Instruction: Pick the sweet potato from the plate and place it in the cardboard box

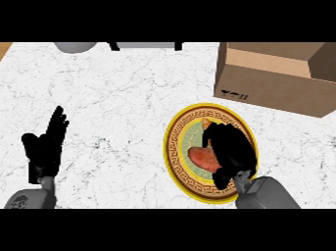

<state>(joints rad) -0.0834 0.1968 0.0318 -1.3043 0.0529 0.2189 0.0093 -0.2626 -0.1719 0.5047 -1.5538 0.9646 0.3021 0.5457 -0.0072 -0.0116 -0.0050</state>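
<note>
**Right hand over the potato, grasp not confirmed**

Right hand [232, 153]: low over the right half of the plate, forearm coming in from the near right edge. From up here it reads as one black mass. I cannot tell whether it is open or closed on anything.

Sweet potato [202, 158]: on the plate, just left of its centre. An orange-red lump shows at the hand's left side and the rest is hidden beneath it. So the potato lies below and slightly left of the hand. I cannot tell whether the two are touching. Long axis: my guess is roughly left to right, crosswise to the hand, but with one end covered I won't commit.

Plate [172, 147]: yellow rim, on the white counter [120, 98], right of middle.

Cardboard box [272, 81]: far and right of the plate, top open. Its near corner is close to the plate's far rim but apart from it.

Left hand [47, 144]: open, fingers up, resting at the near left, well apart from plate and box. The right hand is plainly the nearer one to both.

Judgement: this is the grasp step, and the lift looks not yet begun. The carry would run far and a little right, and must clear the box's near wall.
</note>
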